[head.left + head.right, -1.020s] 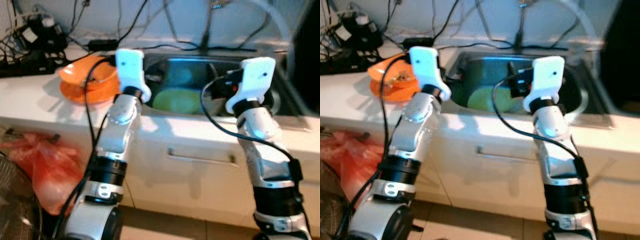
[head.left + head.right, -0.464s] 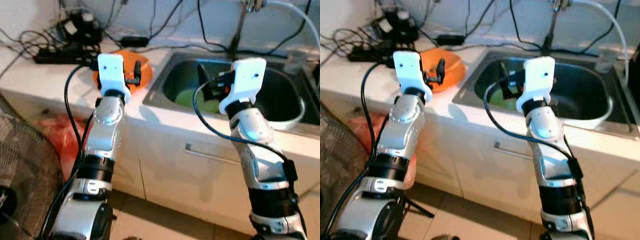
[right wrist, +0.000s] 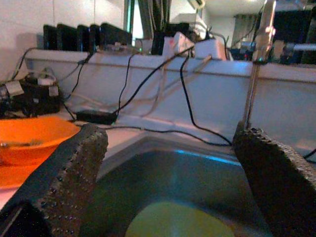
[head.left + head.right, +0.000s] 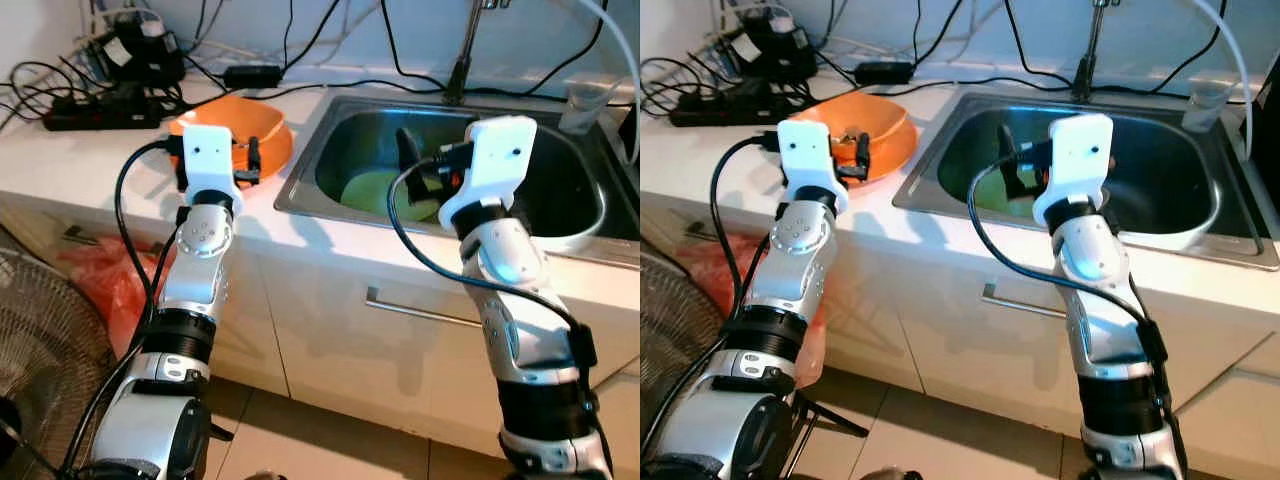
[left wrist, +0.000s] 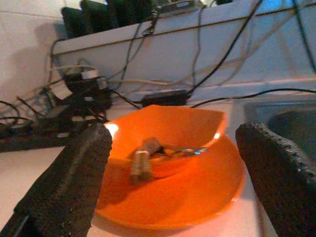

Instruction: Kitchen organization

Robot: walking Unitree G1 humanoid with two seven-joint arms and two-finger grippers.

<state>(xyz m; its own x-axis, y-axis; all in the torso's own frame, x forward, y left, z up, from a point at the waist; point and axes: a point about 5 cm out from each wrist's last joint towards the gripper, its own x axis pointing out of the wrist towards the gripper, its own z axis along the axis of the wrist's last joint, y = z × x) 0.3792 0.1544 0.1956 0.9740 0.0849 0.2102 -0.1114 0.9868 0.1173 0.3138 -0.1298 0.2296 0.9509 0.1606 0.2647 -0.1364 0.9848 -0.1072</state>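
The orange bowl is faced directly by the open left gripper; the open right gripper is held over the sink.

An orange bowl sits on an orange plate near the white counter's sink-side edge. A yellow-green plate lies in the steel-grey sink. Black cables crowd the back corner.

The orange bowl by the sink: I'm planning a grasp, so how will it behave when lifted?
The orange bowl looks like smooth plastic, so probably light, stiff and somewhat slippery. It sits on an orange plate, which may stay behind. Loose scraps inside could shift if tilted.
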